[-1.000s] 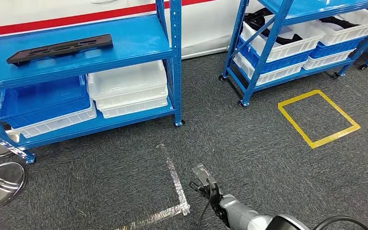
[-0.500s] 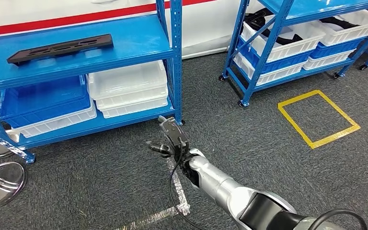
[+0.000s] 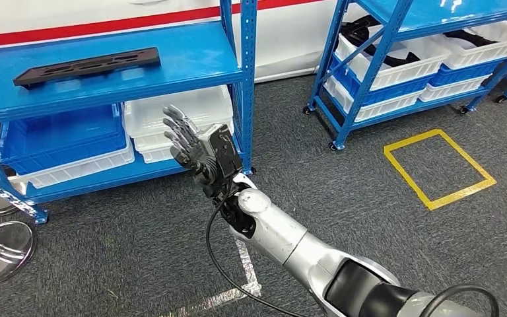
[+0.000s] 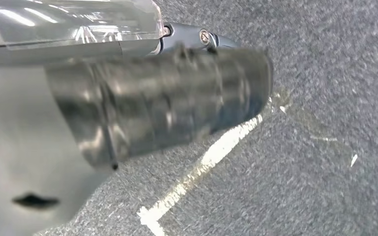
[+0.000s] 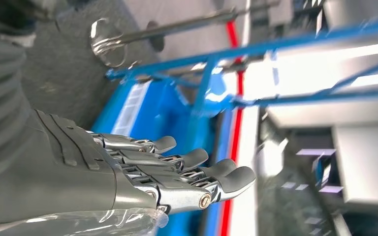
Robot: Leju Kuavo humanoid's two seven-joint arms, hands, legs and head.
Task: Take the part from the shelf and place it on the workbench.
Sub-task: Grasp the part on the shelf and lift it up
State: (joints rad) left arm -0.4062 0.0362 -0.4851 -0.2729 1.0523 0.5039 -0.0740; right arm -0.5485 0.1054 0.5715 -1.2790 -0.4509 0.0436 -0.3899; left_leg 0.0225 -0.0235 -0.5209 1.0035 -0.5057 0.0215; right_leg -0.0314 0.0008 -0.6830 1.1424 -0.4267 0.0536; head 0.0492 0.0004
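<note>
Part: long flat black slotted part [image 3: 87,66] lies on the top board of the near blue shelf [image 3: 191,72], toward the shelf's left half, lengthwise along the board. Nothing touches it.

Right hand: right hand [image 3: 195,150] raised in front of the shelf's lower level, near the right-hand upright, well below and to the right of the part. Fingers [image 3: 175,129] stretched out and spread, pointing up toward the shelf; palm holds nothing. The right wrist view gives the same: fingers [image 5: 187,167] extended side by side, nothing between them, blue shelf frame blurred beyond.

Right arm: silver arm [image 3: 284,241] comes in from the lower right of the head view, a black cable [image 3: 218,257] looping from the wrist down over the carpet.

Left hand: cannot tell how it stands; the left wrist view is blurred and gives grey carpet with a pale tape line [image 4: 206,162].

Lower shelf: blue bin [image 3: 59,135] on the left, stacked white bins [image 3: 171,115] on the right, the hand in front of the white ones.

Floor: grey carpet; clear tape corner [image 3: 247,277] beside the arm; yellow tape square [image 3: 439,165] well to the right.

Second rack: blue rack [image 3: 396,39] at the right rear, with white and blue bins.

Left edge: round shiny metal bases [image 3: 0,247] on the carpet.
</note>
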